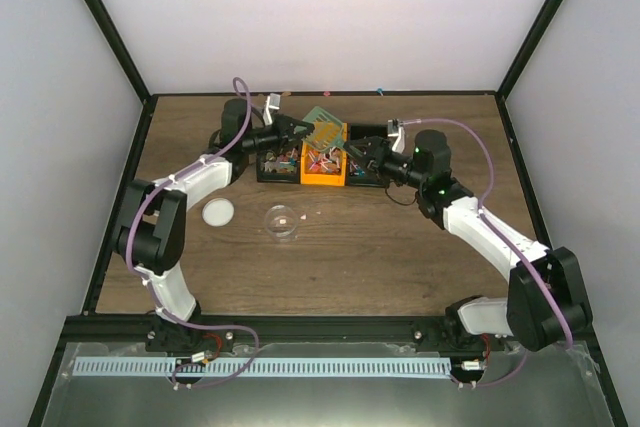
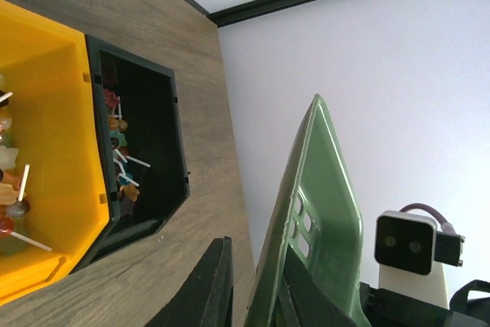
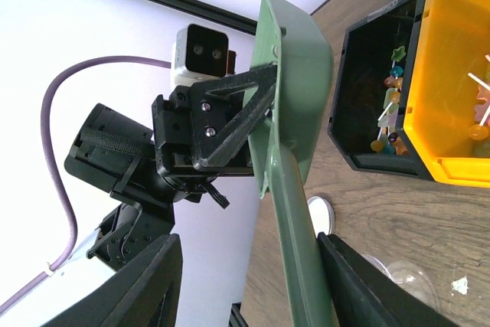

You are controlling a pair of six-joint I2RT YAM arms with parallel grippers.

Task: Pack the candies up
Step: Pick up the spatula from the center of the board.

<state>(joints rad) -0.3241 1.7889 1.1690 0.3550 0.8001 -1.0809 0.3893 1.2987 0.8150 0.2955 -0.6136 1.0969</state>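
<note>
Just clear jar [image 1: 283, 221], white lid [image 1: 217, 212] near candies [image 1: 322, 160].

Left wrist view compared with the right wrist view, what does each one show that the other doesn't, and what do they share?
Only the left wrist view shows the right arm's wrist camera, low beside the green scoop. Only the right wrist view shows the white lid, the clear jar and the left gripper from outside, clamped on the scoop. Both show the scoop, the orange bin and candies in a black bin beside it.
</note>
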